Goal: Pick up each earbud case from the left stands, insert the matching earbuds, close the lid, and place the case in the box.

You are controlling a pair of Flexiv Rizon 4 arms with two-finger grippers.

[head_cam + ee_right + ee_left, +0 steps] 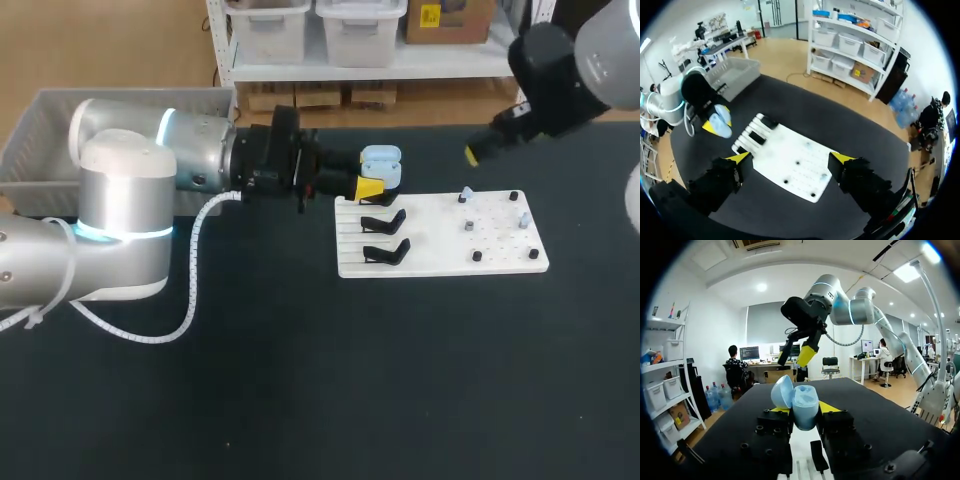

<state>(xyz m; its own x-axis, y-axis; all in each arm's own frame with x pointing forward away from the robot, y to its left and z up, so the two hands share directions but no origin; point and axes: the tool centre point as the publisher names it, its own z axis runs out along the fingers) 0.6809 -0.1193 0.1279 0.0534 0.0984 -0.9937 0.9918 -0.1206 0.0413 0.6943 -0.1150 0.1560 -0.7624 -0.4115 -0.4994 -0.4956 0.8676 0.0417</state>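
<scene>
My left gripper (372,185) is shut on a light blue earbud case (381,164) with its lid standing open, just above the far left corner of the white board (430,240). In the left wrist view the case (804,409) sits upright between the yellow fingertips (828,406), with its lid (782,391) tipped back. Three empty black stands (384,221) (386,251) remain on the board's left side. Small earbuds (467,195) (523,216) rest on pegs on its right side. My right gripper (480,148) hangs open high over the board's far right, with nothing in it (791,159).
A grey plastic box (40,120) stands at the table's far left corner, behind my left arm. The dark table top stretches bare in front of the board. The left arm's white cable loops down onto the table (190,300).
</scene>
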